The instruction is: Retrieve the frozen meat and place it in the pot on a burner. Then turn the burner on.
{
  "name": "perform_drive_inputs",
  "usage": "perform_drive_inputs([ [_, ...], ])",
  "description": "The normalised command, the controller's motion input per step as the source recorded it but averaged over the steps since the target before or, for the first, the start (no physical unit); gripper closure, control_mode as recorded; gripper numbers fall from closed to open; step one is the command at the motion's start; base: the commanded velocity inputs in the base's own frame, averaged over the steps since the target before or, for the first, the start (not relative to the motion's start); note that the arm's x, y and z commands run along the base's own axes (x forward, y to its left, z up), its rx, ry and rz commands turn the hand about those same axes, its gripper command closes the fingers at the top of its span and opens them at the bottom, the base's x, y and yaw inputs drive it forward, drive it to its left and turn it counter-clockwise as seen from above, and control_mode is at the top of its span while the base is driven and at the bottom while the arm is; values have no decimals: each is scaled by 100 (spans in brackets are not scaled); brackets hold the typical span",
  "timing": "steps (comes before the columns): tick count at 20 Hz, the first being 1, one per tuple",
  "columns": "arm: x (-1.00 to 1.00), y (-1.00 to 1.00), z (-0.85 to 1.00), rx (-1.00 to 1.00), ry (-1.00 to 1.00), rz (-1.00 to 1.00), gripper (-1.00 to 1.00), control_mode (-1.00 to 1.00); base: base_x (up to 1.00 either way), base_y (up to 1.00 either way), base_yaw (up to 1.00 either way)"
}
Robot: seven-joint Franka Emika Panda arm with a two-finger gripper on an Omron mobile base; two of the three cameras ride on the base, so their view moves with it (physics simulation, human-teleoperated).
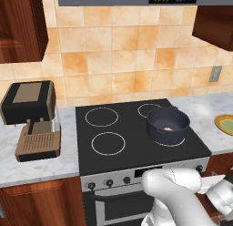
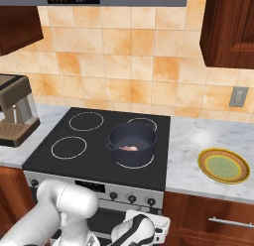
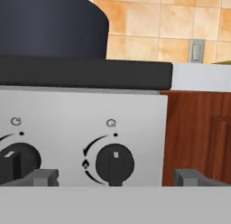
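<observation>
The meat (image 2: 130, 148) lies inside the pot (image 2: 131, 143), which sits on the front right burner of the stove (image 2: 59, 160). The pincer (image 3: 116, 177) is low in front of the stove's control panel, its fingertips (image 3: 44, 177) spread wide to either side of the rightmost knob (image 3: 115, 163), not touching it. A plate (image 2: 223, 166) rests on the surface to the right.
</observation>
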Motion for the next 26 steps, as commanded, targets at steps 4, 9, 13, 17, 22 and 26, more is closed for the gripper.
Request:
perform_drive_inputs([
  [4,9,0,-1,0,0,0,-100,-100,0,0,0],
  [9,29,0,0,0,0,1,-100,-100,0,0,0],
  [13,14,0,0,0,-1,0,-100,-100,0,0,0],
  [17,3,0,0,0,-3,0,-100,-100,0,0,0],
  [22,1,0,-6,0,-1,0,-100,-100,0,0,0],
  [26,3,0,-4,0,0,0,-100,-100,0,0,0],
])
